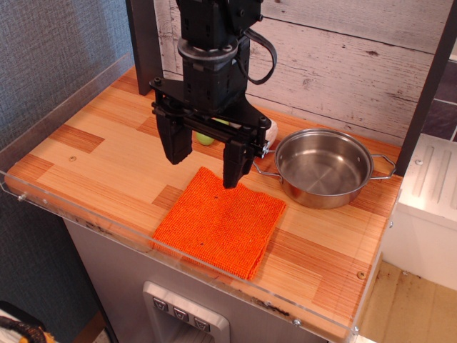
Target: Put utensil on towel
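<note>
The black fingers (173, 143) hang spread apart with nothing between them, the gripper (206, 158) poised over the wooden desk (93, 161). Just below and in front of the fingertips lies the orange towel (220, 221), flat and bare. Behind the fingers, mostly hidden by them, a bit of the lime-green utensil (206, 138) peeks through the gap. To the right of the fingers stands a steel pot (323, 168), with a white block (270, 130) barely showing beside it.

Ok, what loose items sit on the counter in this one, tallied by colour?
Orange: 1, the towel
Steel: 1, the pot
Lime green: 1, the utensil, mostly hidden behind the open gripper
White: 1, a rounded block, barely visible
Total: 4
</note>
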Controlling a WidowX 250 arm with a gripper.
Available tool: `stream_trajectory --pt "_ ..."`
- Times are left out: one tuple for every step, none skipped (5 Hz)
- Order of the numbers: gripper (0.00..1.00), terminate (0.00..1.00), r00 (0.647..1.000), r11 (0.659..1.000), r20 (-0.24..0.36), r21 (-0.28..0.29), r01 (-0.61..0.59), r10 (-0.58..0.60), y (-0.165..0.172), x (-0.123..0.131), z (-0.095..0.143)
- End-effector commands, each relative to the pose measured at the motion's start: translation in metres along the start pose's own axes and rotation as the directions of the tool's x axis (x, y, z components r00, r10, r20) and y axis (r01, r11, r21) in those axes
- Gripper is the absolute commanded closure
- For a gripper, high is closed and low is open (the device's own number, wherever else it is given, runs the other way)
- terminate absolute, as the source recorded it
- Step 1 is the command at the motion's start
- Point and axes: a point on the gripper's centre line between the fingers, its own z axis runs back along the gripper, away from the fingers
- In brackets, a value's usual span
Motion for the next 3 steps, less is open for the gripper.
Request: stream_trajectory --pt "0.0 0.0 1.0 1.0 0.0 0.0 0.0 0.0 0.0 0.0 0.0" --pt "0.0 0.0 0.999 0.999 0.007 0.013 -0.039 0.039 0.019 0.011 0.0" --pt "0.0 0.0 0.996 0.995 0.027 0.039 -0.09 0.089 0.044 0.029 0.002"
